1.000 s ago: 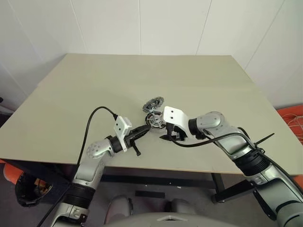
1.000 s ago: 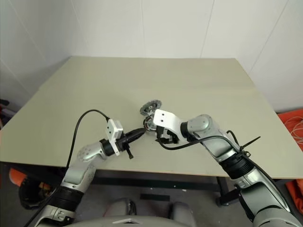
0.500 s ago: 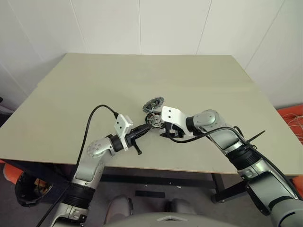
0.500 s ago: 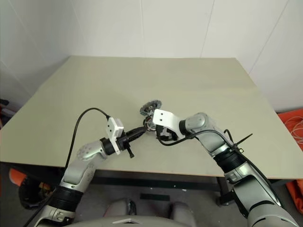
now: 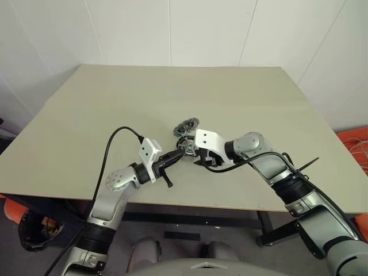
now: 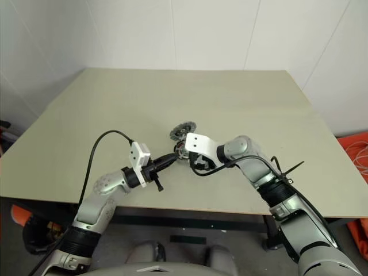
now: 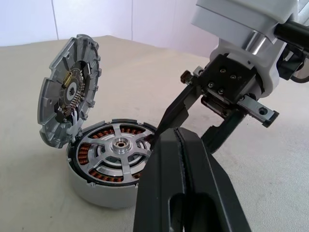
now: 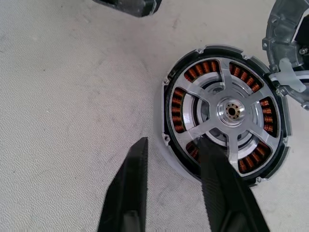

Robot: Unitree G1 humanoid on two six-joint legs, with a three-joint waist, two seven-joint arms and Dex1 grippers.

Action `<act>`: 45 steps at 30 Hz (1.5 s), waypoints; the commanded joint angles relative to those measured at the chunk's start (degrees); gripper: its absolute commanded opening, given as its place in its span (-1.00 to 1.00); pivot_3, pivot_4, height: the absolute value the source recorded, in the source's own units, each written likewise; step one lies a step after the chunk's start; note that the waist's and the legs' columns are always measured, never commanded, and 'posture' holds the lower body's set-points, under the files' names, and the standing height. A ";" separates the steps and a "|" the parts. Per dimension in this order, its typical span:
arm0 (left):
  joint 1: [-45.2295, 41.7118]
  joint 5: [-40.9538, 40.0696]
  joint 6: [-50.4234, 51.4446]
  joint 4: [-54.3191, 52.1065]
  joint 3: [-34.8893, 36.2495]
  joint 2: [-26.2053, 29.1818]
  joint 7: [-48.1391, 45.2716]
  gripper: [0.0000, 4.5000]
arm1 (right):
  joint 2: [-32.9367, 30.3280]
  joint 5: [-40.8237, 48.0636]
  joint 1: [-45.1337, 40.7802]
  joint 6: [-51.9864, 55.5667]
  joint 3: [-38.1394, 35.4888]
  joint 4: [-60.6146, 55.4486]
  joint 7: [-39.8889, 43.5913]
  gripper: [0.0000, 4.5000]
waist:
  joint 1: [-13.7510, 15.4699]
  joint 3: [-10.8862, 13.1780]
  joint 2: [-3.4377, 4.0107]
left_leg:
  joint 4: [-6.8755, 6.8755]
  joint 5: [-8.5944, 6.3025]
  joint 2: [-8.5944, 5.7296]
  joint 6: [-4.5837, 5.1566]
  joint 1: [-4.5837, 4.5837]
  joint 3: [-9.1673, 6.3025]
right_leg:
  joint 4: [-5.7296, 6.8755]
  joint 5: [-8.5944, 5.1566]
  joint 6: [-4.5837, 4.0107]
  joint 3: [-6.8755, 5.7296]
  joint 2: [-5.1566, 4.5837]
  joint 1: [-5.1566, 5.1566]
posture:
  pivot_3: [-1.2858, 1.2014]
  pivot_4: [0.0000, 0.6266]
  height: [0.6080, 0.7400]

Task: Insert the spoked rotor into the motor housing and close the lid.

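On the table (image 5: 241, 103), the spoked rotor (image 8: 227, 137) already sits in the motor housing (image 7: 99, 193), the lid (image 7: 67, 94) stands up behind, nearer the half-open empty right gripper (image 8: 169, 169) than the shut left gripper (image 7: 179, 159).

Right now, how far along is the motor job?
Done: the rotor sits inside the housing, spokes over the copper windings. In hand: nothing is gripped. The right hand has its fingers apart, one over the rotor's rim, one outside it. The left hand is shut beside the housing. Left: the lid stands tilted open at the housing's edge and needs closing.
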 commanded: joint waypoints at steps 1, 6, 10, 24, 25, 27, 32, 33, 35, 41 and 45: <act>-0.51 -0.89 -0.35 -2.20 0.04 -0.20 0.10 -1.00 | -0.03 0.39 -1.26 -0.37 -1.81 -1.79 0.57 -0.75 | -0.02 0.00 0.00 | 0.00 0.00 0.00 0.00 0.00 0.00 | 0.00 0.00 0.00 0.00 0.00 0.00 | 0.03 -1.00 1.00; -0.41 -1.01 -0.45 -2.01 0.07 -0.34 0.04 -1.00 | -0.06 0.57 -0.77 0.00 -2.23 -2.69 0.34 -0.99 | 0.03 0.01 -0.01 | 0.03 0.00 0.00 0.00 0.02 0.00 | 0.01 -0.01 -0.01 0.00 0.00 0.04 | 0.03 -1.00 1.00; -0.29 -1.02 -0.64 -1.80 0.02 -0.42 -0.01 -1.00 | 0.01 0.62 -0.44 -0.05 -2.49 -3.21 -0.25 -0.99 | 0.03 0.01 -0.01 | 0.04 0.00 0.01 0.00 0.02 0.00 | 0.01 -0.01 -0.01 0.00 0.00 0.04 | 0.03 -1.00 1.00; -0.06 -0.60 -2.21 0.17 -0.14 -0.83 -0.58 -1.00 | -2.10 4.17 1.69 7.62 -5.16 -11.46 0.86 -0.99 | 0.03 0.05 -0.04 | 0.03 -0.01 0.01 0.02 0.00 0.00 | 0.00 -0.01 -0.01 0.00 0.00 0.02 | 0.03 -1.00 1.00; -0.07 -0.60 -2.27 0.28 -0.14 -0.85 -0.62 -1.00 | -1.87 4.32 1.51 7.81 -5.31 -11.34 0.70 -0.99 | 0.03 0.05 -0.04 | 0.03 -0.01 0.01 0.02 0.02 0.00 | 0.00 -0.01 0.00 0.00 0.00 0.02 | 0.03 -1.00 1.00; -0.09 -0.59 -2.37 0.48 -0.11 -0.88 -0.73 -1.00 | -1.43 4.26 1.24 7.92 -5.21 -11.05 0.39 -0.82 | 0.04 0.05 -0.04 | 0.03 -0.01 0.01 0.01 0.02 0.00 | 0.01 -0.01 0.00 0.00 0.01 0.02 | 0.03 -1.00 1.00; -0.02 -0.53 -2.66 0.89 0.04 -0.72 -0.87 -1.00 | -0.49 2.98 0.97 6.62 -4.31 -9.50 -0.63 -0.16 | 0.05 0.05 -0.04 | 0.03 -0.01 0.01 0.02 0.00 0.00 | 0.00 -0.01 -0.01 0.00 0.00 0.01 | 0.03 -1.00 1.00; 0.03 -0.54 -2.65 0.87 0.11 -0.64 -0.87 -1.00 | -0.44 2.61 0.87 6.18 -3.87 -9.02 -0.51 -0.02 | 0.05 0.05 -0.04 | 0.03 -0.01 0.01 0.02 -0.01 0.00 | 0.00 -0.01 -0.01 0.00 0.01 0.00 | 0.03 -1.00 1.00; 0.13 -0.56 -2.63 0.84 0.21 -0.54 -0.85 -1.00 | -0.20 2.21 0.69 5.67 -3.27 -8.15 -0.24 -0.02 | 0.05 0.06 -0.04 | 0.03 -0.02 0.01 0.02 -0.01 0.00 | -0.01 -0.01 -0.01 0.00 0.00 0.00 | 0.03 -1.00 1.00; 0.35 -0.57 -2.61 0.75 0.29 -0.41 -0.70 -1.00 | 0.60 0.69 -0.17 3.46 -1.55 -3.44 0.39 -0.02 | 0.02 0.06 -0.04 | 0.02 -0.01 0.01 0.02 0.00 0.00 | 0.00 -0.01 -0.01 0.00 0.01 0.00 | 0.03 -1.00 1.00; 0.37 -0.58 -2.51 0.72 0.31 -0.49 -0.51 -1.00 | 1.28 -0.26 -0.91 1.59 -1.04 0.03 0.54 -0.02 | 0.03 0.06 -0.04 | 0.03 -0.01 0.00 0.02 -0.01 0.00 | 0.00 -0.01 -0.01 0.00 0.00 0.00 | 0.03 -1.00 1.00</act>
